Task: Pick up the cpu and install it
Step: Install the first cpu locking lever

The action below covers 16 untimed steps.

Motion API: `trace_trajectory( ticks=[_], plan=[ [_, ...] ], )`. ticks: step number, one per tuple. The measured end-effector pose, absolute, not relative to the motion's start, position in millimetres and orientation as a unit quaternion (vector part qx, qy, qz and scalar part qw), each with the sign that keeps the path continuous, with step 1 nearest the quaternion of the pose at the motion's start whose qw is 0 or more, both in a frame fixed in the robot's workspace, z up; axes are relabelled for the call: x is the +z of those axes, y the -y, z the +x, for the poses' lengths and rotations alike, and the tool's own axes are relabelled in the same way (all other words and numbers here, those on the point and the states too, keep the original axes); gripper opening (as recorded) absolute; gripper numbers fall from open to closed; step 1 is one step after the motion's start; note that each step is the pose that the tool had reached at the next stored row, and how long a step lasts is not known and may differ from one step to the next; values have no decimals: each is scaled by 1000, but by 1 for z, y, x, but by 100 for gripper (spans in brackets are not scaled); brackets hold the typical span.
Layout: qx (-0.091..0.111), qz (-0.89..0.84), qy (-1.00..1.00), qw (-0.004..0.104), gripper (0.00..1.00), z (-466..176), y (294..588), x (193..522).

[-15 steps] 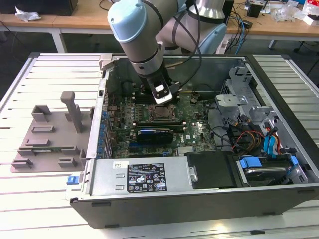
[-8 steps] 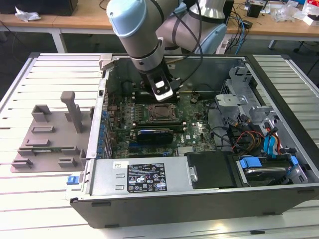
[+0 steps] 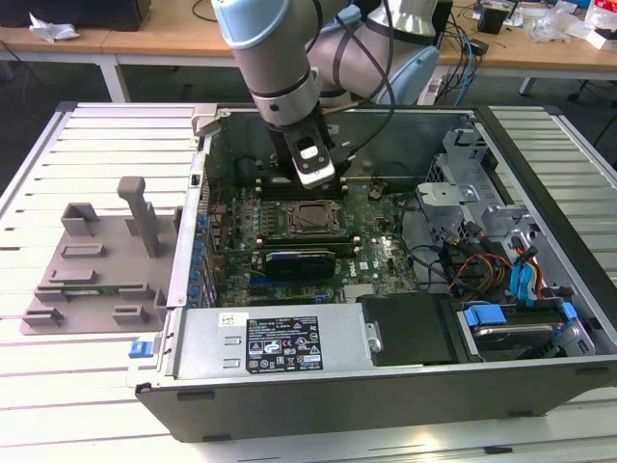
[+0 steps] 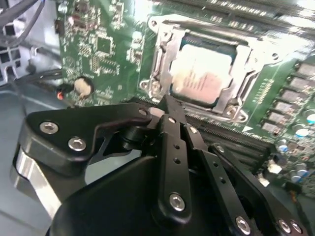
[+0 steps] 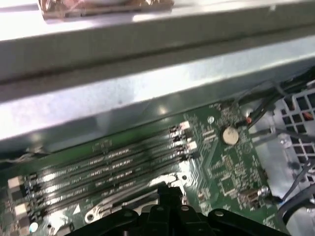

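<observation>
Silvery cpu (image 4: 201,77) in socket frame (image 4: 162,69) (seated) — tool (image 4: 166,105) just beside.

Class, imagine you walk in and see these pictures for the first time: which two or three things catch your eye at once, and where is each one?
First, the open computer case lying on the slatted table, its green motherboard exposed. Next, the grey arm reaching down into it, its gripper hanging just above the socket. In the second wrist view, the cpu sits in its metal socket frame, just beyond the black fingers, which hold nothing.
</observation>
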State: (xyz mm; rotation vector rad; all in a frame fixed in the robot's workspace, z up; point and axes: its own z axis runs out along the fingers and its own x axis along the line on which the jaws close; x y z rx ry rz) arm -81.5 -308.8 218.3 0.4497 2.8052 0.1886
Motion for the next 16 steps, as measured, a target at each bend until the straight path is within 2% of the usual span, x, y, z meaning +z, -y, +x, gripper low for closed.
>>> trace_trajectory(
  ticks=[8,10,11,15,16],
  plan=[
    [6,159,-979,127,11,-81,309,218],
    [-7,158,-980,120,11,-78,310,218],
    [-10,157,-981,114,11,-76,310,218],
    [-10,157,-981,112,11,-76,309,218],
    [-11,157,-982,102,11,-74,310,218]
  ],
)
